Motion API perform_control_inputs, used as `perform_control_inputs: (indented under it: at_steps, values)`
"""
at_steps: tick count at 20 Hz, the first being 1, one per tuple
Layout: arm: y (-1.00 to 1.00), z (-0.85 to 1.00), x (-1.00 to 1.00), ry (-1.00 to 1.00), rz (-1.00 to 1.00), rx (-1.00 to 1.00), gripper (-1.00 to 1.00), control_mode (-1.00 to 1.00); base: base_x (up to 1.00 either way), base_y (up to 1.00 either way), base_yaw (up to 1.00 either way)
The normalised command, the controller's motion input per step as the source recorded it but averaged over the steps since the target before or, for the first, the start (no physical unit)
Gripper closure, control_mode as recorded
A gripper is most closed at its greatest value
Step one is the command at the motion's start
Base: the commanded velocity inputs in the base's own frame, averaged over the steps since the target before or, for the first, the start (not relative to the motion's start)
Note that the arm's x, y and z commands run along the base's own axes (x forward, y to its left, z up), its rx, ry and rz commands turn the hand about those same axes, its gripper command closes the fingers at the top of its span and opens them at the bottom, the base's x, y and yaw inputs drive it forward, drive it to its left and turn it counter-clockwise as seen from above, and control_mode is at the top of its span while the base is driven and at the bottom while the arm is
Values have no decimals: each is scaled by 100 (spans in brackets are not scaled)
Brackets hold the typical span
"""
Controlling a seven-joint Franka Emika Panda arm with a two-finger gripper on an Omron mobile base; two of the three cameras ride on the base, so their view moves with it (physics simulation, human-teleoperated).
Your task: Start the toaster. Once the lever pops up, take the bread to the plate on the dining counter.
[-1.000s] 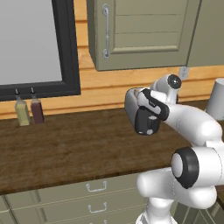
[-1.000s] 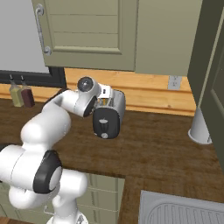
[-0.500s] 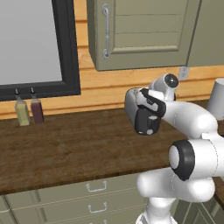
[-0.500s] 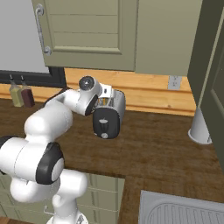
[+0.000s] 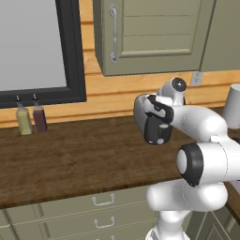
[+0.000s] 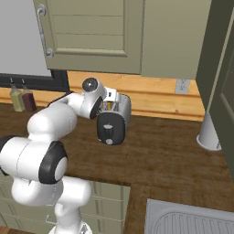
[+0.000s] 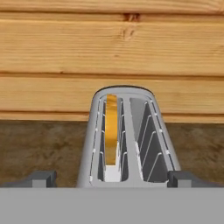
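Observation:
The toaster (image 6: pixel 112 124) stands on the wood counter by the plank wall, its black end with the lever facing the base; it also appears as the toaster (image 5: pixel 151 121). From above, the toaster (image 7: pixel 124 140) has two slots, and the bread (image 7: pixel 111 131) stands upright in the left one, sunk between the wires. My gripper (image 7: pixel 111 180) is open just above the toaster's near end, one dark fingertip (image 7: pixel 39 178) on each side of it, holding nothing. The plate and the dining counter are out of view.
Two small bottles (image 5: pixel 31 119) stand at the back left under the dark-framed window. A white cylinder (image 6: pixel 209 133) stands at the right by the wall. A steel sink (image 6: pixel 192 218) lies front right. Green-grey cabinets (image 6: pixel 96 32) hang overhead.
The arm's elbow has shifted slightly to the left. The hand stays over the toaster with its jaws open as before.

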Motion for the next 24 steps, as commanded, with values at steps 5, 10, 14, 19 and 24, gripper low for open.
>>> perform_control_inputs:
  at_steps: [5,10,14,19,24]
  values:
    - [0,-7,17,3,0,0,-100,-100,0,0,0]
    - [0,-13,24,9,0,0,-100,-100,0,0,0]
    - [0,-18,21,12,0,0,-100,-100,0,0,0]
    - [0,-8,17,8,0,0,-100,-100,0,0,0]
    - [0,-13,17,1,0,0,-100,-100,0,0,0]
